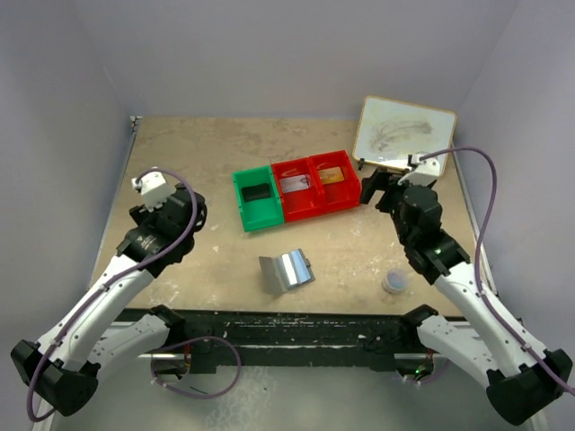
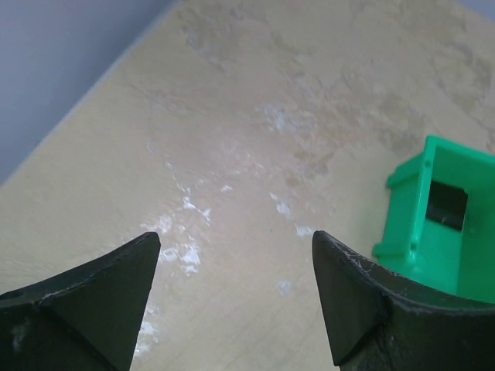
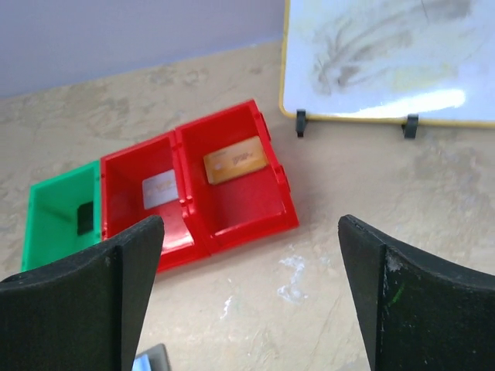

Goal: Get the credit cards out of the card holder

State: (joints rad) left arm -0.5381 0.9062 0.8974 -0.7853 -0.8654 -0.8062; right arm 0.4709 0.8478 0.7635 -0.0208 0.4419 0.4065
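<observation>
The card holder (image 1: 287,269) lies open on the table in front of the bins, shiny inside up; no card shows in it. Its corner shows in the right wrist view (image 3: 151,362). A gold card (image 1: 334,175) (image 3: 236,160) lies in the right red bin, a silver-grey card (image 1: 298,184) (image 3: 160,189) in the middle red bin, and a dark card (image 1: 258,193) (image 3: 85,218) (image 2: 447,205) in the green bin. My left gripper (image 1: 201,215) (image 2: 232,239) is open and empty, left of the green bin. My right gripper (image 1: 370,189) (image 3: 251,224) is open and empty, right of the red bins.
The green bin (image 1: 241,208) (image 2: 410,232) and two red bins (image 1: 316,208) (image 3: 255,224) stand in a row mid-table. A framed whiteboard (image 1: 404,133) (image 3: 387,62) stands at the back right. A small round silvery puck (image 1: 395,282) sits near the right arm.
</observation>
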